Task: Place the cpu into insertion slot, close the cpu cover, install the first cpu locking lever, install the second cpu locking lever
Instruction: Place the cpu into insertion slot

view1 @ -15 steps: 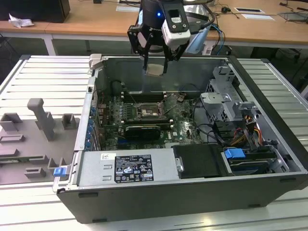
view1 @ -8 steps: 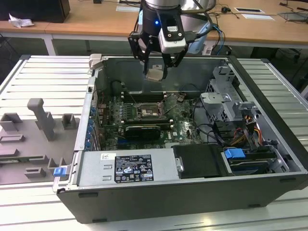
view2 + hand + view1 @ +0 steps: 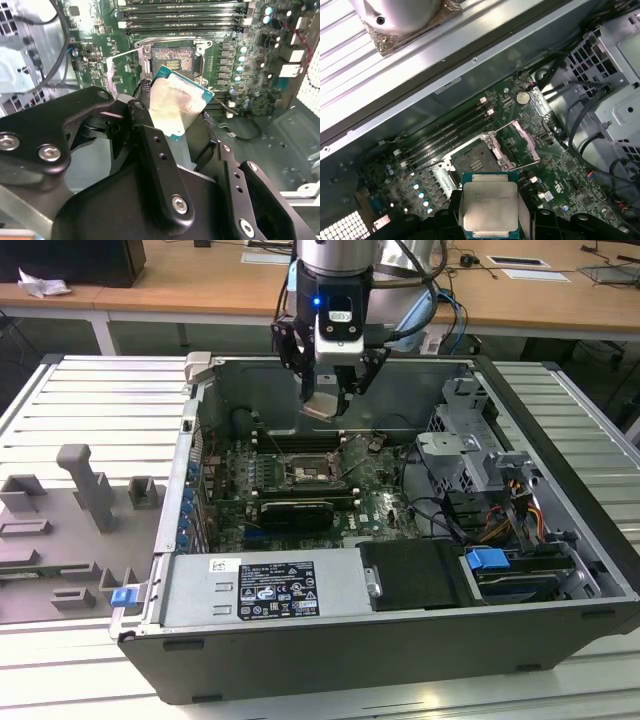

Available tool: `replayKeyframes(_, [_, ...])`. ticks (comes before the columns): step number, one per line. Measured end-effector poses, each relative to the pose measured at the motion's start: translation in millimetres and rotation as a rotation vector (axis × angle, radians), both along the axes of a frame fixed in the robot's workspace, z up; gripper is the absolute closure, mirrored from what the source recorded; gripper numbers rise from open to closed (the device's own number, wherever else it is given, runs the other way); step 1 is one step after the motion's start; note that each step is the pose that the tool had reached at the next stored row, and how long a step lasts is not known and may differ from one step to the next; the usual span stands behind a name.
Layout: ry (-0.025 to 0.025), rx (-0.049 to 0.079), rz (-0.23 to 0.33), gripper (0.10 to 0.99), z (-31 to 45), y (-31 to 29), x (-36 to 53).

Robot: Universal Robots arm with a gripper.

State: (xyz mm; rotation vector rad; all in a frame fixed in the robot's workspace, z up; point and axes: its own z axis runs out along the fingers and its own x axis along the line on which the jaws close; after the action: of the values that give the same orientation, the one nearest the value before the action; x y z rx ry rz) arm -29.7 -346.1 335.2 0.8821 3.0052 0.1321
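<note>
My gripper (image 3: 326,400) hangs above the open computer case, shut on the cpu (image 3: 322,406), a flat square chip with a silvery-beige top. Both wrist views show the cpu (image 3: 175,102) (image 3: 489,205) pinched between the black fingers (image 3: 150,145), held clear of the board. The insertion slot (image 3: 309,475) (image 3: 172,60) (image 3: 471,161) is a dark square socket in the green board, lying bare below the chip. The cpu cover (image 3: 522,142) (image 3: 120,70), a silvery frame plate, stands swung up at one side of the socket.
Long memory slots (image 3: 450,135) run beside the socket. A long black card (image 3: 295,510) sits in front of it. A drive cage with cables (image 3: 470,455) stands at the exterior view's right, the power supply (image 3: 265,588) in front, and grey fixtures (image 3: 85,485) lie outside the case.
</note>
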Motion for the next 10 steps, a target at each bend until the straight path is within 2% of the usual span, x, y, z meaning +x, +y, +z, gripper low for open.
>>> replayKeyframes(2, [0.0001, -0.001, -0.025, 0.557, -1.9, 0.0, 0.0])
replayKeyframes(3, [0.0006, -0.001, -0.060, 0.557, -4.4, 0.0, 0.0])
replayKeyframes(4, [0.0018, -0.002, -0.132, 0.557, -9.0, 0.0, 0.0])
replayKeyframes(10, [0.0025, -0.004, -0.297, 0.557, -18.4, 0.0, 0.0])
